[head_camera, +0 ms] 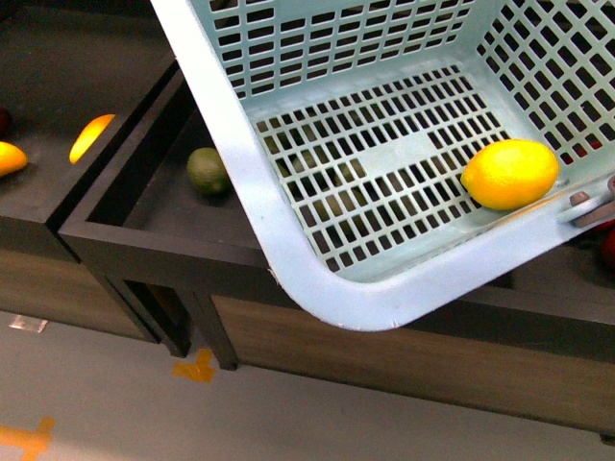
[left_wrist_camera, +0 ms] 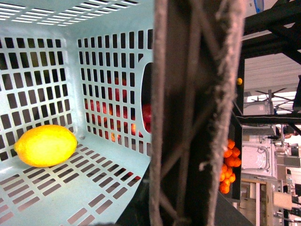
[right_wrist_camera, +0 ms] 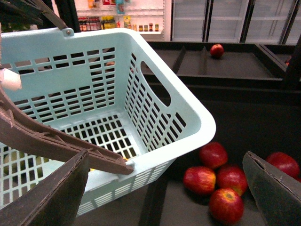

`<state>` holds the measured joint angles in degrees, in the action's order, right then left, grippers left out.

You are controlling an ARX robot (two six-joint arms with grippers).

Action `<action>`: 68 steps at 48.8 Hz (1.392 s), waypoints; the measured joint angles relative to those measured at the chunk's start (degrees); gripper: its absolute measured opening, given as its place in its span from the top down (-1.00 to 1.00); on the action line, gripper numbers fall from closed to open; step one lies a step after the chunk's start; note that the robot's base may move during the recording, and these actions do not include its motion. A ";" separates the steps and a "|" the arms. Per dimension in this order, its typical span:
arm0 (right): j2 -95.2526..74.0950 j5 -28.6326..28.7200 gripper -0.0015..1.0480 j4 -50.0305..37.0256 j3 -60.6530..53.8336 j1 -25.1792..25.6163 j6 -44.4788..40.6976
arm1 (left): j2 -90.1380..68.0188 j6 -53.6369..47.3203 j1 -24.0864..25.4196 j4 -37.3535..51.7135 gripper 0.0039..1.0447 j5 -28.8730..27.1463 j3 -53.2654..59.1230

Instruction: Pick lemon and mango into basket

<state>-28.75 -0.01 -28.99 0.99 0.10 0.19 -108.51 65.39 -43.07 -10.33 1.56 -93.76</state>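
Observation:
The light blue basket (head_camera: 288, 259) hangs tilted over the dark wooden bins. The yellow lemon (head_camera: 509, 173) lies inside it on the slotted bottom, against the lower wall, and shows again as the lemon (left_wrist_camera: 45, 145) in the left wrist view. My left gripper (left_wrist_camera: 183, 207) is shut on the basket's brown handle (left_wrist_camera: 197, 113), which fills that view and hides the jaws. My right gripper (right_wrist_camera: 160, 197) is open beside the basket's corner (right_wrist_camera: 188, 117), holding nothing, with its dark fingers (right_wrist_camera: 273, 188) spread wide. The mangoes are in the left bin.
Several red-and-yellow fruits (right_wrist_camera: 214, 181) lie in the bin under my right gripper. A green fruit (head_camera: 207, 171) sits in the bin below the basket. Long yellow-orange fruits (head_camera: 91, 136) lie in the left bin. One red fruit (right_wrist_camera: 217, 50) rests on a far shelf.

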 joint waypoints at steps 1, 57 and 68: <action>0.02 0.04 -0.83 0.00 0.00 0.00 0.00 | 0.00 0.00 0.00 0.00 0.91 -0.02 -0.02; -0.04 0.04 -0.83 0.04 0.00 -0.07 0.00 | -0.04 0.02 0.02 0.00 0.91 0.11 -0.09; -0.04 0.00 -0.83 0.04 0.00 -0.07 0.00 | -0.04 0.02 0.00 0.00 0.91 0.17 -0.09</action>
<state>-28.80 -0.01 -28.95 0.99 0.03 0.19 -108.55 65.41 -43.07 -10.33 1.74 -93.84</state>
